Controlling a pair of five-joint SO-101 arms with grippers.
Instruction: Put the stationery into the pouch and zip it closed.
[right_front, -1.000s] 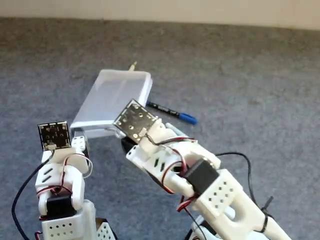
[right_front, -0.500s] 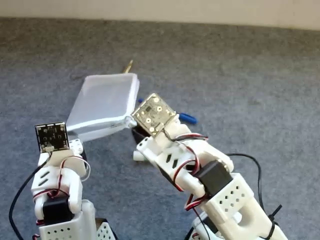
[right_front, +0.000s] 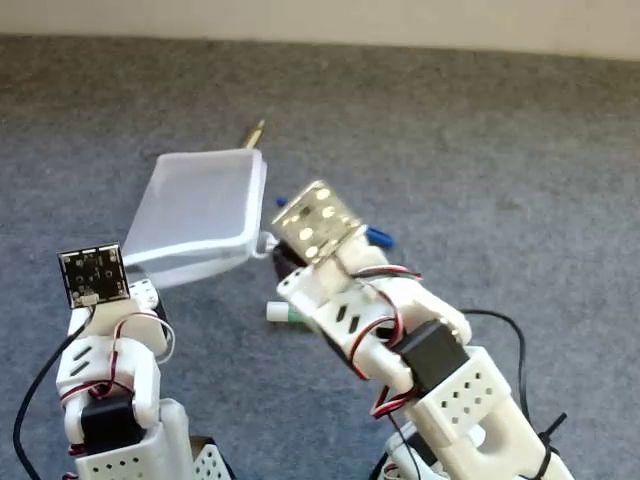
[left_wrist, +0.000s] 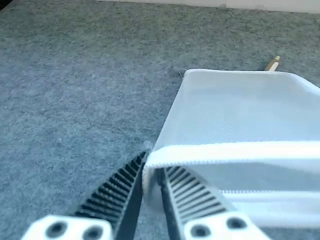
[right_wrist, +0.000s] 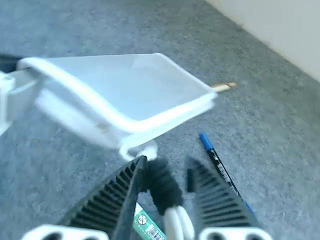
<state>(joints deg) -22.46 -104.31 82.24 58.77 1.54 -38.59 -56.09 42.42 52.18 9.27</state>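
Now the pouch (right_front: 200, 205) has swung leftward, tilting up.

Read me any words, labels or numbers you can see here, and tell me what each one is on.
On the pen: white print along the barrel, too blurred to read.
On the white tube: a green label, too small to read.
On the pouch: no text that I can see.
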